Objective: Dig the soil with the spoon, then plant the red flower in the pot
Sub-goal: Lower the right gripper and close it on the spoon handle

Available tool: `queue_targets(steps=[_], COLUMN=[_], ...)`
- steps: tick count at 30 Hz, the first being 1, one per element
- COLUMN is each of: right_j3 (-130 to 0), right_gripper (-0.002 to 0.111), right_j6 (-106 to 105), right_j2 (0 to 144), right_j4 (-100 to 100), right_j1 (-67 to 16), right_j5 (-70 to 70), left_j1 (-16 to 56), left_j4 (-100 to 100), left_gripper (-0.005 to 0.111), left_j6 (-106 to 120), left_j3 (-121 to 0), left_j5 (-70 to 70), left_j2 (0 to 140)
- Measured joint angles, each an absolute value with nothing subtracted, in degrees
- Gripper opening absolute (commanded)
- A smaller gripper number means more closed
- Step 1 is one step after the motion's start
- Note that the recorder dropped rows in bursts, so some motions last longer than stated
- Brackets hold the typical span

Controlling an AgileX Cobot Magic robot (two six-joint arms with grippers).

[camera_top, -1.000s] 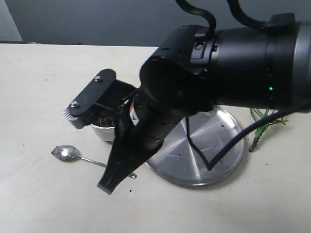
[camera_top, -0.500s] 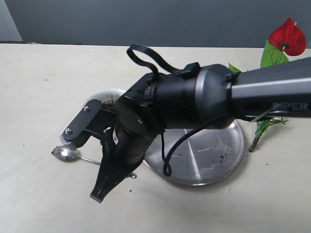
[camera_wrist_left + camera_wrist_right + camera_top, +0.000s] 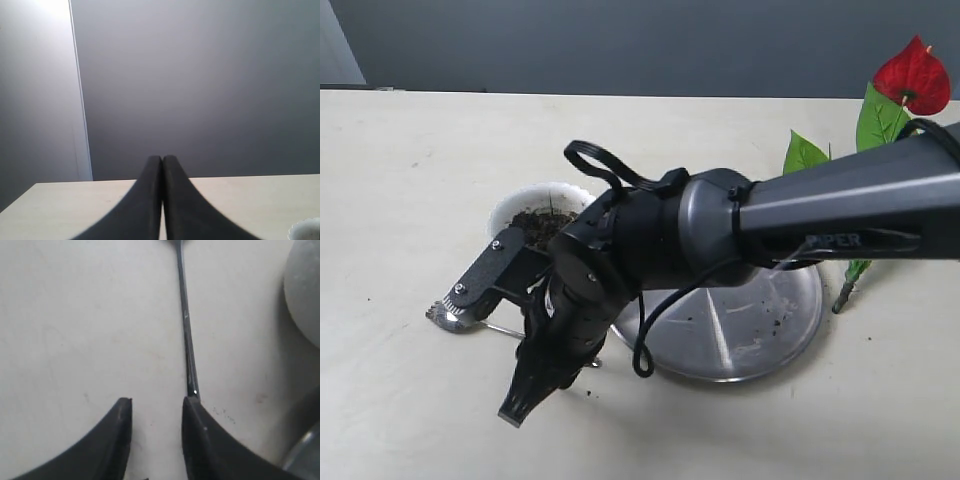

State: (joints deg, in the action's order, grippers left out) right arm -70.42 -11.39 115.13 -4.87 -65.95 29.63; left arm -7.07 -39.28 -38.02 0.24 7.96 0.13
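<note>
Soil point(image 3: 535, 224), dark and crumbly, fills the small white scalloped pot point(image 3: 510, 211) in the exterior view. Just beside the pot lies the thin silver metal spoon point(image 3: 498, 328), with the right end effector point(image 3: 480, 345) spread apart over it. Well apart from the pot stands the red flower point(image 3: 912, 72).

Left wrist view: left end effector point(image 3: 162, 159) pressed together.

Right wrist view: spoon handle point(image 3: 186, 335) touches one finger point(image 3: 202, 440).

one pot point(image 3: 542, 205) of soil point(image 3: 540, 223), one spoon point(image 3: 470, 319), one steel plate point(image 3: 770, 330), one red flower point(image 3: 912, 75), all on one tabletop point(image 3: 410, 170)
</note>
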Motion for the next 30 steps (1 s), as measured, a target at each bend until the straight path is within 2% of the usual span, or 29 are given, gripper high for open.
queue_targets(steps=[10,13,14,30], right_j3=[-70.9,-71.0,-71.1,-71.5], right_gripper=[0.030,0.003,0.000,0.000], right_j6=[-11.6,-11.6,-11.6,-11.8], right_j2=[118.1,118.2,118.2,118.4], right_j4=[-1.7,-1.4,-1.1,-2.7], right_j1=[-66.0,-66.0,-65.7,-65.5], right_j5=[27.3,27.5,27.5,29.4], left_j1=[-7.1,-7.1,-7.1,-7.1], left_j4=[-39.3,-39.3,-39.3,-39.3], left_gripper=[0.000,0.000,0.000,0.000], left_j6=[-38.0,-38.0,-38.0,-38.0], left_j3=[0.2,0.2,0.2,0.2], left_j5=[8.0,8.0,8.0,8.0], left_j2=[0.1,0.1,0.1,0.1])
